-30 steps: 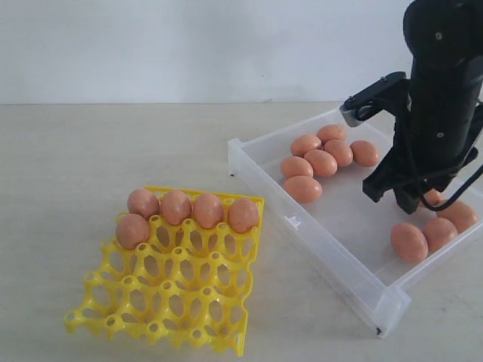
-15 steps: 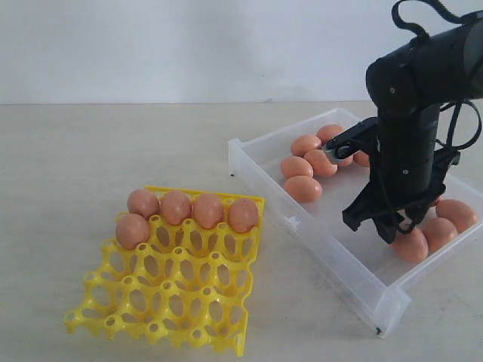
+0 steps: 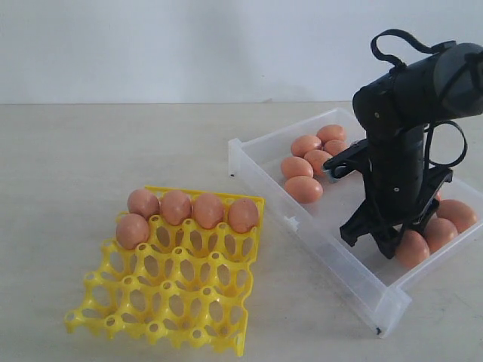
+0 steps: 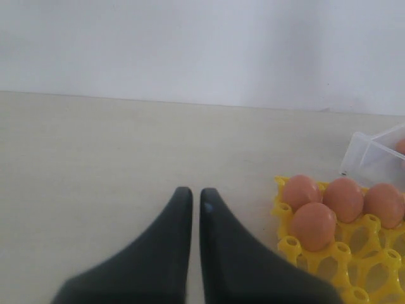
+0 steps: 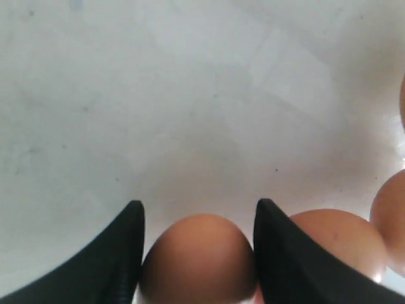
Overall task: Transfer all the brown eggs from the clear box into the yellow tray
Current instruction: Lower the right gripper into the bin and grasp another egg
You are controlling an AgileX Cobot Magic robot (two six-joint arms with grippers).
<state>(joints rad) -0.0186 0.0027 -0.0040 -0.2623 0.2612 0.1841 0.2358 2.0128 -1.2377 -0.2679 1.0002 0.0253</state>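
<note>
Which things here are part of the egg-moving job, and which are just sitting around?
Part of the job: brown eggs, clear box, yellow tray, right tool around one egg.
Just there: left tool, shut, above the table.

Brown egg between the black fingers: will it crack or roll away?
Probably fragile: it looks like an eggshell, so the right gripper, hugging the brown egg on both sides, should squeeze softly. Maybe slippery: its shell is smooth and rounded. It might roll if dropped, being oval on the flat floor of the clear box.
</note>
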